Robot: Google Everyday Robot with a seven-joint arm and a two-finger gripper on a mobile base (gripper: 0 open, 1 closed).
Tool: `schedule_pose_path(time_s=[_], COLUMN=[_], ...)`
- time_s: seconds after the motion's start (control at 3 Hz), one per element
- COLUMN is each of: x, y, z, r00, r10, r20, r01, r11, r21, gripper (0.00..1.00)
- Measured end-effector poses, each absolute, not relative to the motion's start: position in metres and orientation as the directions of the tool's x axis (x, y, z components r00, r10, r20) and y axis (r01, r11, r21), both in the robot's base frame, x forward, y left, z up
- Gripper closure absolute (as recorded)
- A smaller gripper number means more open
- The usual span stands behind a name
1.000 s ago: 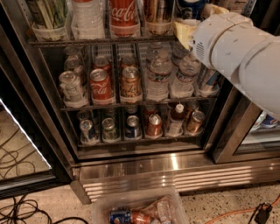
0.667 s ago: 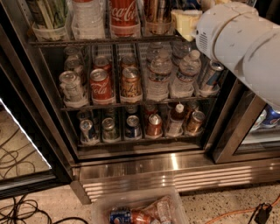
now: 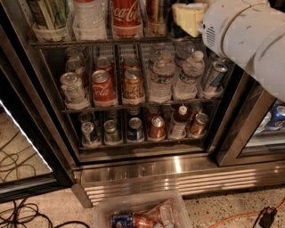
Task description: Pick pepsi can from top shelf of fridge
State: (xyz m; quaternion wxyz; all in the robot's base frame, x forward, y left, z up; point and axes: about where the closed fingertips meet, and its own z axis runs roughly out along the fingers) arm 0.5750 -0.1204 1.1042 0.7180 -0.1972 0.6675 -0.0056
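Observation:
The fridge (image 3: 49, 133) stands open in front of me with wire racks of drinks. The top shelf (image 3: 89, 42) runs along the top edge of the camera view and holds a red Coca-Cola can (image 3: 126, 17), clear holders and a brown can (image 3: 158, 13). My gripper (image 3: 189, 18), pale yellow on the end of the big white arm (image 3: 249, 40), is at the right end of the top shelf, at can height. The pepsi can does not show on the shelf; the gripper and arm cover that corner.
The middle rack holds Coke cans (image 3: 102, 87), water bottles (image 3: 162, 78) and a blue-and-silver can (image 3: 215, 76). The lower rack has small cans and bottles. The ribbed steel base (image 3: 178, 178) is below. A clear bin (image 3: 142, 213) with cans lies on the floor. Cables (image 3: 18, 209) lie at the left.
The arm and gripper have risen a little at the top shelf's right end. The cans have not moved.

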Motion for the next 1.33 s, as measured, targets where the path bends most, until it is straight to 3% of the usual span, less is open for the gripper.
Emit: schedule_pose_path(time_s=[1.0, 1.33], x=[0.544, 0.544], y=[-0.138, -0.138], z=[1.085, 1.085], r00=[0.011, 0.011], r10=[-0.315, -0.315], r20=[-0.949, -0.949], r01=[-0.281, -0.281], r11=[0.910, 0.910], r21=[-0.305, -0.305], gripper=[1.00, 0.81])
